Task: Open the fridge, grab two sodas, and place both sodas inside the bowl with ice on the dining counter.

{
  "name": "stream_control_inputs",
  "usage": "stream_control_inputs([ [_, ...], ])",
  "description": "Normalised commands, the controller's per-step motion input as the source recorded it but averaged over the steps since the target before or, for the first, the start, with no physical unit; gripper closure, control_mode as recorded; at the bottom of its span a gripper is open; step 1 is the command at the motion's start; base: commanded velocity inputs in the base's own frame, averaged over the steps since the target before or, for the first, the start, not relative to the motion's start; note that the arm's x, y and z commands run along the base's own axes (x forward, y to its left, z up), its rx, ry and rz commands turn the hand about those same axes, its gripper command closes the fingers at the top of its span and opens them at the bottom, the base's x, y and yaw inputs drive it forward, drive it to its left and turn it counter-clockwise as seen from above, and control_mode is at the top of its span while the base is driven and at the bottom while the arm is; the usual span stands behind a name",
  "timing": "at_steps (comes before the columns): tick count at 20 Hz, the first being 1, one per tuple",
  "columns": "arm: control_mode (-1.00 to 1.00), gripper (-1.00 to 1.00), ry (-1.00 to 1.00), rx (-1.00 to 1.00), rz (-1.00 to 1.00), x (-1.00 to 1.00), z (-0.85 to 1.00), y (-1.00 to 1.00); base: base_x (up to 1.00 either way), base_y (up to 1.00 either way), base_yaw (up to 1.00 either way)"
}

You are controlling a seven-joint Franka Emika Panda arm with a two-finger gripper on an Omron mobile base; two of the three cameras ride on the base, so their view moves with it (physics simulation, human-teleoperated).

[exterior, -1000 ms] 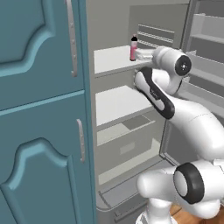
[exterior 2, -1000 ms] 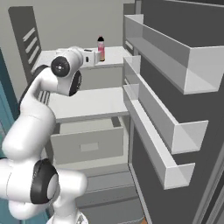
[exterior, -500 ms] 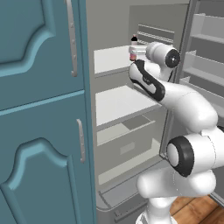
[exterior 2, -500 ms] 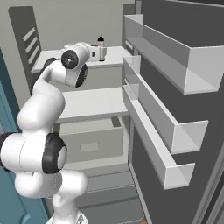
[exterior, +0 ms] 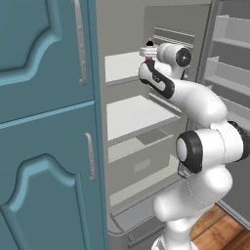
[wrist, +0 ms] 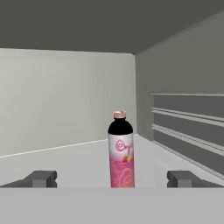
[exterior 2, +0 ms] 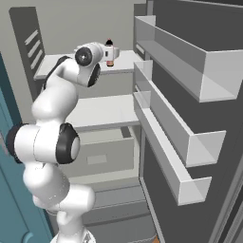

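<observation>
arm reached deeper into fridge (exterior 2: pixel 57 28), gripper (wrist: pixel 112 178) fingers spread, pink soda (wrist: pixel 120 151) upright ahead

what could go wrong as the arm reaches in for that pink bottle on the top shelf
1. The pink soda bottle is tall, slim and upright beyond the open gripper fingers; a nudge from one finger before closing might tip it over on the shelf.
2. The fridge's ribbed right wall sits close to the other finger, so drifting that way may cause a scrape.
</observation>
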Motion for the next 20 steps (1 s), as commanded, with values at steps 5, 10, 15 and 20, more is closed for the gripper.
stream_control_inputs([
  [5, -1.00, -1.00, 0.07, 0.00, 0.00, 0.48, 0.00, -0.04, 0.00, 0.00, 0.00],
  [10, -1.00, -1.00, 0.06, 0.00, 0.00, 0.48, 0.00, -0.01, 0.00, 0.00, 0.00],
  [15, -1.00, -1.00, 0.04, 0.00, 0.00, 0.27, -0.03, -0.02, 0.00, 0.00, 0.00],
  [20, -1.00, -1.00, 0.03, 0.00, 0.00, 0.19, -0.04, -0.04, 0.00, 0.00, 0.00],
])
